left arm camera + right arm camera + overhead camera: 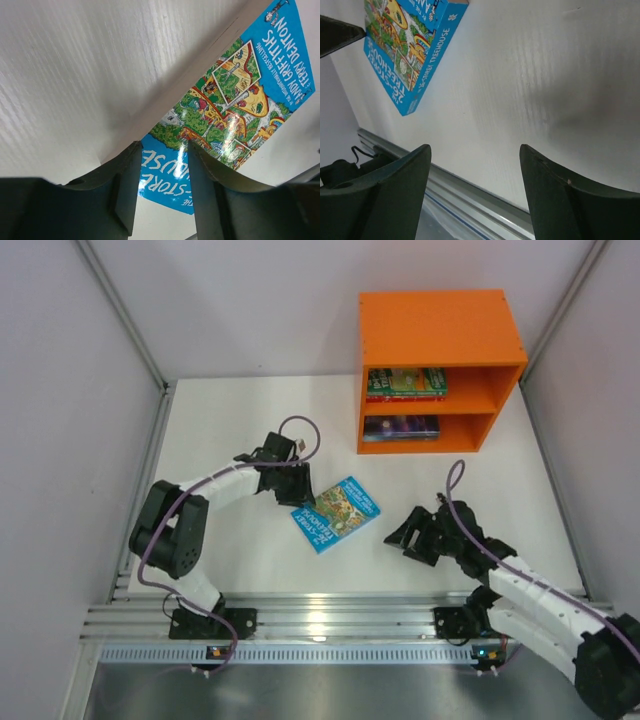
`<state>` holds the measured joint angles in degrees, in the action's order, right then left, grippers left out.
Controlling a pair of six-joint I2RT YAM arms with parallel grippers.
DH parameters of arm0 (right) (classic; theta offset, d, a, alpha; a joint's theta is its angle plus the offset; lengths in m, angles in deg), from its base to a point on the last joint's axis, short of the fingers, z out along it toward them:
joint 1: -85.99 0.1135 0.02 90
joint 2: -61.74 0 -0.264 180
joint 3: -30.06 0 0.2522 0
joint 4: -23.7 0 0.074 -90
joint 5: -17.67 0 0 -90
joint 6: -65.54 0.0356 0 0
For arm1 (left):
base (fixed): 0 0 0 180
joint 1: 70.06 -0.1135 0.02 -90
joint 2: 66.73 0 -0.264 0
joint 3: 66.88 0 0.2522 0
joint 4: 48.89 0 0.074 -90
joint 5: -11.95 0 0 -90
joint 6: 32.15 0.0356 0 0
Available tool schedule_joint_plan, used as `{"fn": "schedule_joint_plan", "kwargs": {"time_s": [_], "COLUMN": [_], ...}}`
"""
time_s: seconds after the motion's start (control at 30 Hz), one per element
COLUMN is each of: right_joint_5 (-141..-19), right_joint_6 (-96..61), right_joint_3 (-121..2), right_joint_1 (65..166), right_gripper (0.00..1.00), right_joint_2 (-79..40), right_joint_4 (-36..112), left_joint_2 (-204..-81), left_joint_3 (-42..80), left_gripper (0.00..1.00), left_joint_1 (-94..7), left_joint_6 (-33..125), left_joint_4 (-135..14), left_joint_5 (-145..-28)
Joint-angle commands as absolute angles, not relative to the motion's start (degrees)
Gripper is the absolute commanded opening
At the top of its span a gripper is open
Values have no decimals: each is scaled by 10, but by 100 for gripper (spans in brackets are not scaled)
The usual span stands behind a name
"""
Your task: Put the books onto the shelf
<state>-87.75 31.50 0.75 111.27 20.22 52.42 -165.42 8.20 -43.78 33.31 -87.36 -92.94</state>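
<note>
Left gripper (165, 150): jaws parted to a narrow gap, clamped on nothing. Through the gap we saw the near corner of the light-blue book (235, 105), which lay cover up on the white table (250, 430) just ahead of the fingertips. We could not tell whether the fingers touched it. Right gripper (475, 150): jaws wide apart and empty, with bare table showing between them. The same book sat apart from it, ahead and off to its left. Beyond both tools stood the orange shelf (440, 325). We noted a green-topped stack (405, 380) in its upper compartment and a dark purple book (400, 427) in the lower.
</note>
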Motion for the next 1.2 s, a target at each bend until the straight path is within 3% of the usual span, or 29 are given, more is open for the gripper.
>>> {"fn": "schedule_joint_plan", "kwargs": {"time_s": [0.0,0.1,0.23,0.4,0.5,0.63,0.97,1.17], "right_joint_5": [-796,-771,-766,-762,-744,-725,-693,-720], "right_joint_6": [338,334,321,299,298,299,230,173], "right_joint_3": [-31,-57,-89,-117,-136,-144,-146,-161], "right_joint_1": [1185,1215,1226,1243,1267,1297,1311,1307], "right_gripper": [72,72,72,71,71,73,76,60], "right_joint_2": [123,60,-7,-59,-84,-109,-155,-179], "right_joint_4": [433,399,379,346,350,337,303,262], "left_joint_2": [-1639,-1584,-1500,-1451,-1473,-1538,-1654,-1569], "left_joint_3": [-12,-115,-153,-76,-44,-24,-39,-135], "left_gripper": [46,42,41,53,58,60,54,49], "left_joint_1": [-427,-412,-397,-402,-410,-415,-412,-377], "left_joint_6": [260,198,167,216,250,297,296,196], "left_joint_4": [-833,-773,-764,-865,-898,-847,-750,-678], "left_joint_5": [-990,-1043,-1071,-971,-953,-1016,-1098,-1093]}}
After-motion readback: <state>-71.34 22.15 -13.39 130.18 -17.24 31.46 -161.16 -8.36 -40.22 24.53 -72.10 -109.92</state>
